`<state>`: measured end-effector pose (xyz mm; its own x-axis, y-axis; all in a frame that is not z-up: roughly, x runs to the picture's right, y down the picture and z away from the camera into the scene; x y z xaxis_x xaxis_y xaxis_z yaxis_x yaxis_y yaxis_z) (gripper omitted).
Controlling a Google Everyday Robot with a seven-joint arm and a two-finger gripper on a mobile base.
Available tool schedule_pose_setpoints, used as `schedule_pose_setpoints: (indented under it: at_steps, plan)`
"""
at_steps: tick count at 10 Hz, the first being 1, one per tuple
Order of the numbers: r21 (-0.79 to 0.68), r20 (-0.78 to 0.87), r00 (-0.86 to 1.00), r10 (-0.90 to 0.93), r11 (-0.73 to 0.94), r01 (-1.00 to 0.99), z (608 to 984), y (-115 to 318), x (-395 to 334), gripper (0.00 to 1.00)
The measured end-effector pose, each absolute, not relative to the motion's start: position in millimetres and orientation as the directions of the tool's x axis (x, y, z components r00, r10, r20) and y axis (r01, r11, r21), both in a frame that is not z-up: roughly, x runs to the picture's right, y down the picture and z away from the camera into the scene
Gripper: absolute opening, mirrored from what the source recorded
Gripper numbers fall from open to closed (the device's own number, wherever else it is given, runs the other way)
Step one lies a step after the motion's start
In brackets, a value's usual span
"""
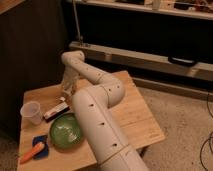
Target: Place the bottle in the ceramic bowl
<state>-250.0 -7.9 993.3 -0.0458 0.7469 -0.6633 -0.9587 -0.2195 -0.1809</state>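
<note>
The green ceramic bowl (65,133) sits on the wooden table (130,117) at the front left. My gripper (67,89) hangs down over the table's back left part, behind the bowl and just beyond the flat dark bar (56,111). A small whitish shape at the gripper's tip (65,93) looks like the bottle, but I cannot tell it apart from the gripper. My white arm (100,125) reaches from the bottom of the view over the table's middle and hides part of it.
A clear plastic cup (31,112) stands at the table's left edge. An orange carrot-like thing (31,152) and a blue thing (41,144) lie at the front left corner. A dark cabinet (30,45) stands behind the table on the left.
</note>
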Motion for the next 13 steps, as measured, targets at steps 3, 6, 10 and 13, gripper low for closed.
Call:
schedule_pose_setpoints:
  at_steps: [3,6,10,13]
  plan:
    - [-0.174,-0.654,-0.042,0.755,-0.204,-0.963,981,-11,-242,0.27]
    - [-0.196,-0.605,0.011,0.796,-0.136,-0.971,925,-31,-222,0.01]
    - [-0.282,-0.599,0.175,0.781,-0.001,-0.959,829,-7,-168,0.00]
    - [-0.364,-0.635,0.312,0.707,0.083,-0.928,776,53,-174,0.00]
